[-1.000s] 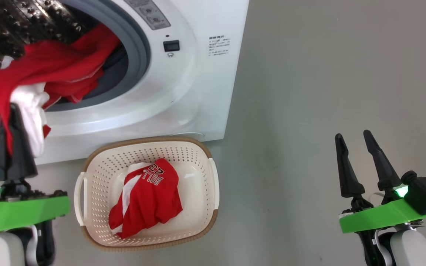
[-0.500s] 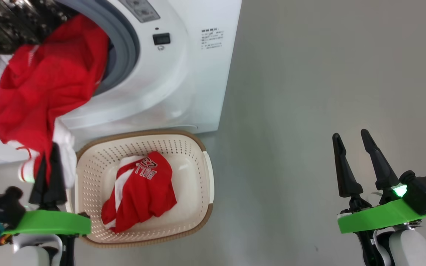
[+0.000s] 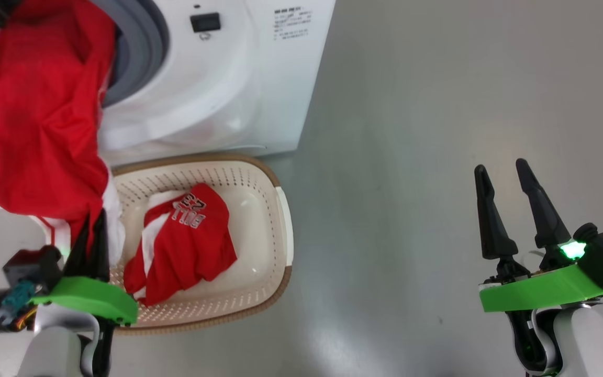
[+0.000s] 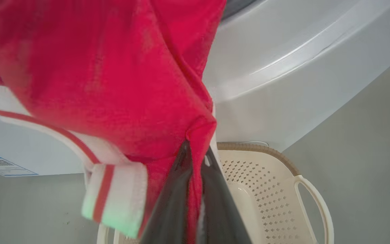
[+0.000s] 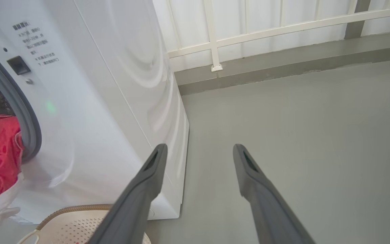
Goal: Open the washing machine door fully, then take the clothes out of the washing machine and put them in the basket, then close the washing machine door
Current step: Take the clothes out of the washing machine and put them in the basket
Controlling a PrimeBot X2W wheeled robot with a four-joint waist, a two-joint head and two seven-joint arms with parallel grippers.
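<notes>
Moved: red garment (image 3: 29,115) further out of the washing machine (image 3: 259,78), nearer the basket (image 3: 283,230).
Head view: left pincer (image 3: 95,222) clamped on it, left edge; right pincer (image 3: 500,167) apart.
Left wrist view: soft, light, limp cloth; a bunched fold likely holds best.
Right wrist view: red garment at left edge.

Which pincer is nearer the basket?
Left. The left pincer is at the left rim of the basket, shut on a red garment; the right pincer stands open over the floor, well to its right.
</notes>
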